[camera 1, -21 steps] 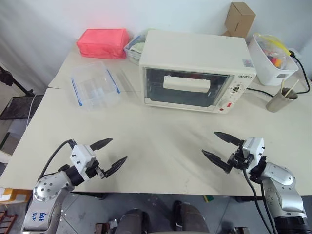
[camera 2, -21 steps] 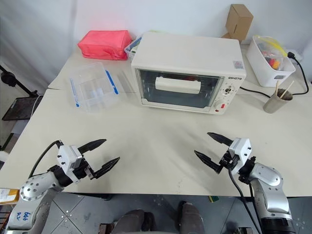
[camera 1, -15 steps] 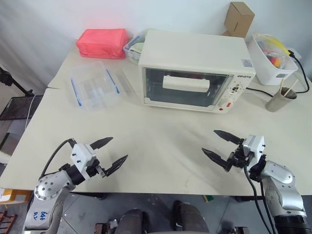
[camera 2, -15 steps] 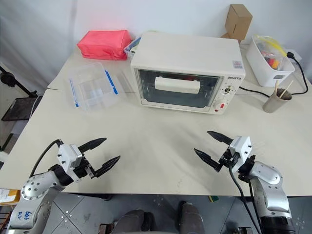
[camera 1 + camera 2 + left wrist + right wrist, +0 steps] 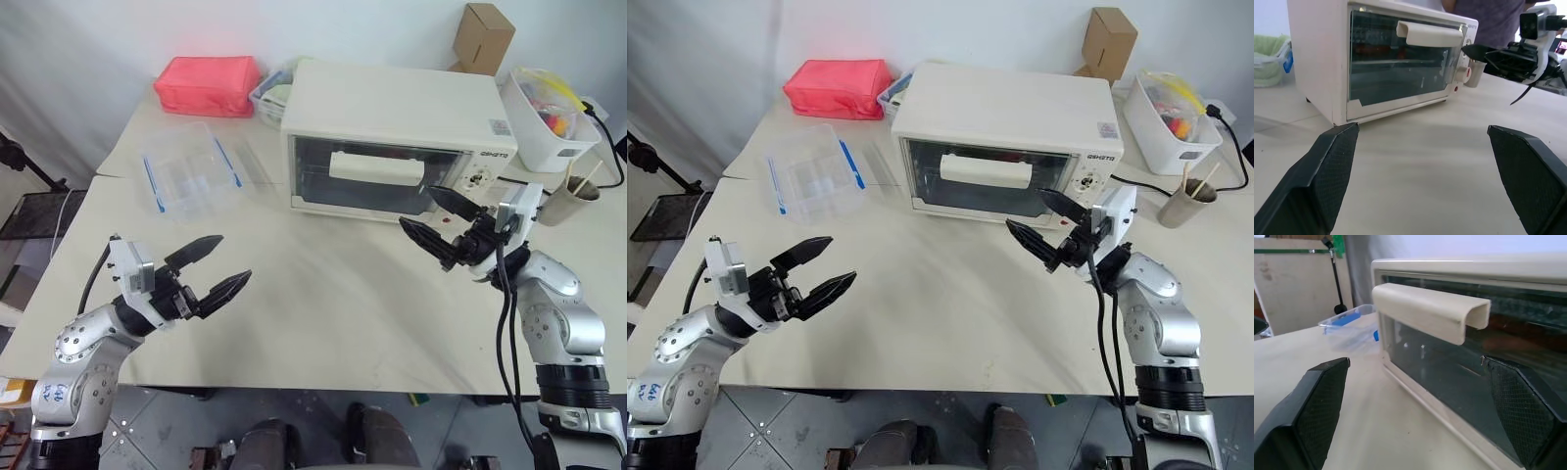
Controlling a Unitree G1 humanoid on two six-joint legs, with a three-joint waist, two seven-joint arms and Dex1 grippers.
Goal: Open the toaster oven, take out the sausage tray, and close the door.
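Cream table, cream-white boxy glass-fronted toaster oven shut. Right gripper near bar-handled glass door, left gripper back (both wide open, empty). Could overshoot, shoving oven.

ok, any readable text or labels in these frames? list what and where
Dark brand lettering on the cream-white boxy toaster oven, right panel above the knobs: too small to read.
Small sticker on the oven's top right corner: too small to read.
Blue handwriting on the left arm's grey shell: unclear.
Nothing else.
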